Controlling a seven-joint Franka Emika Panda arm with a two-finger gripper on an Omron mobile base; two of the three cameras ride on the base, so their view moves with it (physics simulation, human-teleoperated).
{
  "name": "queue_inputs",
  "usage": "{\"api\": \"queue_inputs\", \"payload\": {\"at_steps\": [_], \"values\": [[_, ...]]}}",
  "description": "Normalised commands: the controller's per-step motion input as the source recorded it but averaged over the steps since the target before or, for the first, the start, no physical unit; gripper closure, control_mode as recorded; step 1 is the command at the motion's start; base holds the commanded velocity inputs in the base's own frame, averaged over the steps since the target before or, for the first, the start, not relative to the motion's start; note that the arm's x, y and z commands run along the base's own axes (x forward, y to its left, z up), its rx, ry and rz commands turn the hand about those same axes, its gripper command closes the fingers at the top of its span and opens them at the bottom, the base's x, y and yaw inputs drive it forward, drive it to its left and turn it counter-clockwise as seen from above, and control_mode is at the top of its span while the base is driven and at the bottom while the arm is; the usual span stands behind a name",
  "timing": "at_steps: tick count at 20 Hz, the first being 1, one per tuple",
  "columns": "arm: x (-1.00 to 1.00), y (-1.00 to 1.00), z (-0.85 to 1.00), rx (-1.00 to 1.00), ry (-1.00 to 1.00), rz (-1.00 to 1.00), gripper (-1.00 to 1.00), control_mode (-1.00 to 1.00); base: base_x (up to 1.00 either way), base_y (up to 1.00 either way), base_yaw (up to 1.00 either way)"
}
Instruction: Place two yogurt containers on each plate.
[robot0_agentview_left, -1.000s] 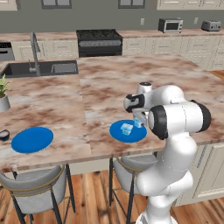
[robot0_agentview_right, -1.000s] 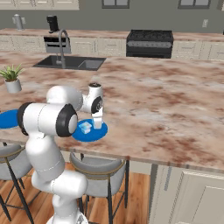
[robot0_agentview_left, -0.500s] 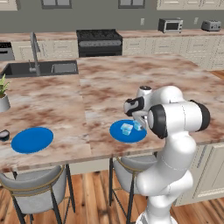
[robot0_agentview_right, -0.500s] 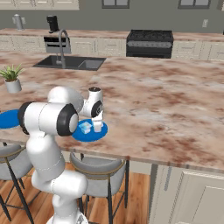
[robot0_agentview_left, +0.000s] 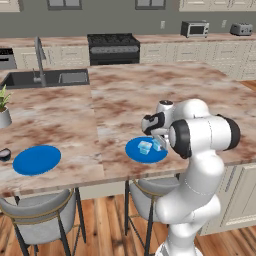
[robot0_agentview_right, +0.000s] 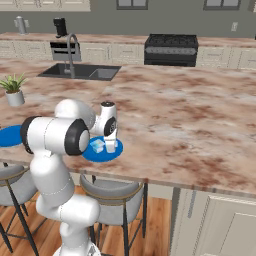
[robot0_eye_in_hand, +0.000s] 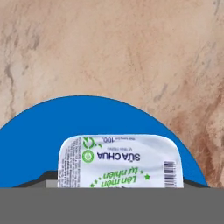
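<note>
The fingers hang low over the near plate, just right of centre in the left base view, and a yogurt container sits between them at the bottom of the hand view (its white lid printed in green). Whether the fingers are pressing on it or standing slack cannot be told. A second yogurt container rests on the same plate, just to the left of the first in the left base view. The other plate lies bare toward the lower left of that frame, well apart, on the marbled counter. A potted plant stands at the left edge of the right base view, with the sink beyond it toward the upper left.
</note>
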Motion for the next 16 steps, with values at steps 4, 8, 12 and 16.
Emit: {"api": "queue_inputs", "payload": {"at_steps": [4, 8, 12, 16], "values": [[-0.02, 0.00, -0.01, 0.00, 0.00, -0.05, -1.00, -1.00, 0.00, 0.00, 0.00], [-0.07, 0.07, 0.02, 0.00, 0.00, -0.09, -1.00, -1.00, 0.00, 0.00, 0.00], [-0.17, 0.01, 0.30, 0.00, 0.01, -0.08, -1.00, -1.00, 0.00, 0.00, 0.00], [-0.15, 0.05, 0.54, 0.00, 0.00, -0.01, -1.00, -1.00, 0.00, 0.00, 0.00]]}}
